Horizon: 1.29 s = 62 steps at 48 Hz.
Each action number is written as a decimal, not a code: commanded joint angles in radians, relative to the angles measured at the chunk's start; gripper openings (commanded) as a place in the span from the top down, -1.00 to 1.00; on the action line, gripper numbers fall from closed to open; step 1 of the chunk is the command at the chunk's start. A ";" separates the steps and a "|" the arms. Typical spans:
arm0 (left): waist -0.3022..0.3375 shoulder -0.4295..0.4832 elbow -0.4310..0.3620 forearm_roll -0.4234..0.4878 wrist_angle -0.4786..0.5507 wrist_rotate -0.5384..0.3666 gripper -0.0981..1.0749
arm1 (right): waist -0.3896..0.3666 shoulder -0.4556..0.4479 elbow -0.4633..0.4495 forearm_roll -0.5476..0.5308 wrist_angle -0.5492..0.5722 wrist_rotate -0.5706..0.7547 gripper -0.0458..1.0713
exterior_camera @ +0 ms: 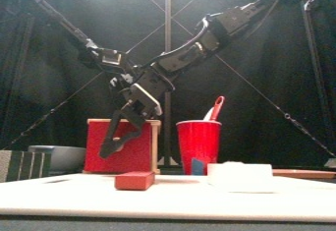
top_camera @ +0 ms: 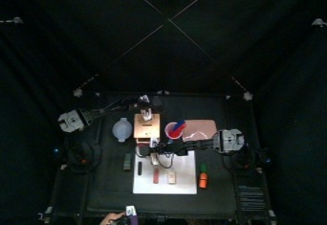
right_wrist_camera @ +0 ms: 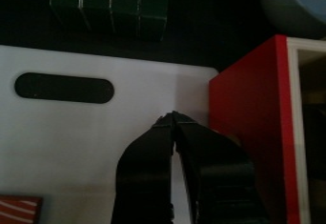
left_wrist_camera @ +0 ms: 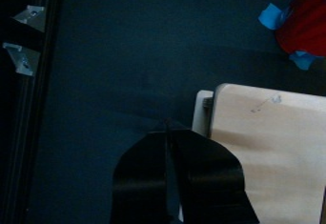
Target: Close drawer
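The wooden box [top_camera: 147, 130] stands at the middle of the table [top_camera: 230, 186], left of a red cup [exterior_camera: 198, 143]. The drawer's [right_wrist_camera: 258, 123] red front shows just beside the right gripper [right_wrist_camera: 173, 119], whose fingers are together and empty. The left gripper [left_wrist_camera: 170, 128] is above the box edge, fingers also together.

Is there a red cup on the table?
Yes, the front view shows a red cup standing upright on the table, beside the red box.

Robot lab, black curtains [top_camera: 52, 47], rigged table [top_camera: 96, 195]
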 commanded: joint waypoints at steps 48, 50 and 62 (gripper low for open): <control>-0.008 -0.067 0.015 0.003 -0.121 -0.012 0.18 | 0.032 -0.137 -0.014 0.000 0.035 0.000 0.73; -0.005 -0.081 0.025 0.002 -0.129 -0.012 0.18 | 0.043 -0.158 0.005 0.008 0.032 0.000 0.73; -0.008 -0.216 0.138 -0.028 -0.175 -0.014 0.18 | 0.066 -0.327 0.163 0.063 -0.026 0.002 0.73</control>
